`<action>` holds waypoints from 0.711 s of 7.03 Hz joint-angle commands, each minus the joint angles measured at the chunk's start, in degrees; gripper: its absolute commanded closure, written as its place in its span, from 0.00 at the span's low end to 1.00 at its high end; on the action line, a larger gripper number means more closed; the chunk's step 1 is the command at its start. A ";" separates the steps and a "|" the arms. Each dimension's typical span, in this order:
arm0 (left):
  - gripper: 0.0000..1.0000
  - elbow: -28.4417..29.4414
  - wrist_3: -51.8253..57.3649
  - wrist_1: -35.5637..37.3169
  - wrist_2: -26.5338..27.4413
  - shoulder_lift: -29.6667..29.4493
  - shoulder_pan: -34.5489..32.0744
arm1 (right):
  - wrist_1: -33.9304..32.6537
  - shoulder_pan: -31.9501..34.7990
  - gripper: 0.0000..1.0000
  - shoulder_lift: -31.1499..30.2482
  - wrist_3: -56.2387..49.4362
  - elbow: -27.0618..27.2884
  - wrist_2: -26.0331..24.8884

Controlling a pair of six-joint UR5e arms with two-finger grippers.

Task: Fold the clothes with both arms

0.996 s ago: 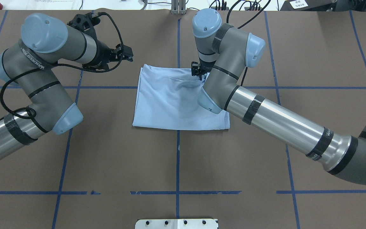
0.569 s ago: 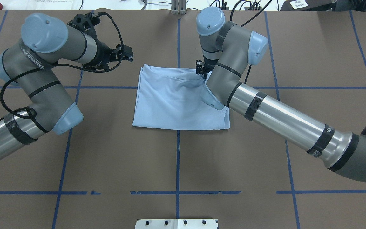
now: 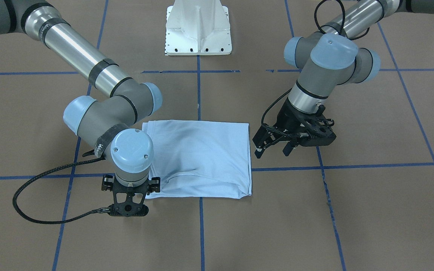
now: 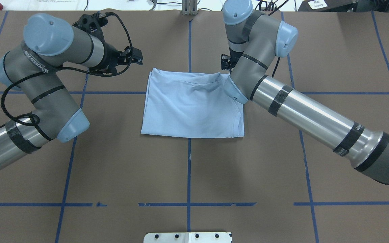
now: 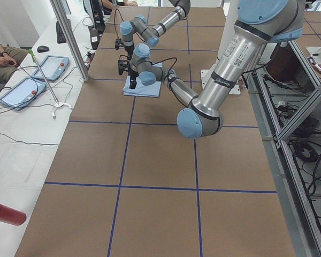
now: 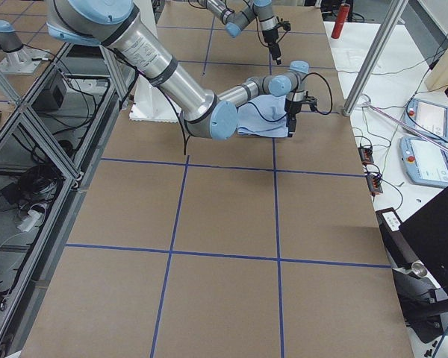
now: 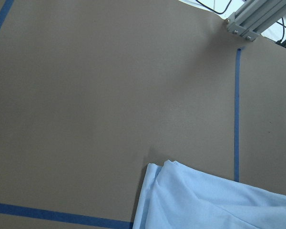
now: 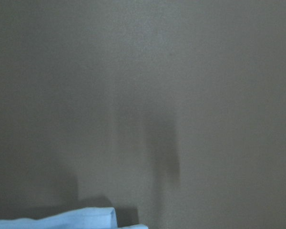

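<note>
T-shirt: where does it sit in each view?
Front-facing: T-shirt centre.
Overhead: T-shirt above centre.
Exterior left: T-shirt far, upper middle.
Exterior right: T-shirt far, upper middle.
Left wrist: T-shirt bottom right.
Right wrist: T-shirt bottom-left edge.
Landmark: blue tape line crossing under it (not right wrist).

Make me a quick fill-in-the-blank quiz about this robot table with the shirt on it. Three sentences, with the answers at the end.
1. The folded shirt is light ____ in colour.
2. The left gripper is ____, with nothing between its fingers.
3. The shirt lies on a ____ table.

Missing words: blue; open; brown.
</note>
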 commanded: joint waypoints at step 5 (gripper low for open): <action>0.00 -8.23 7.43 3.32 -5.79 8.46 -2.53 | -4.84 7.73 0.00 -8.16 -5.82 16.94 5.13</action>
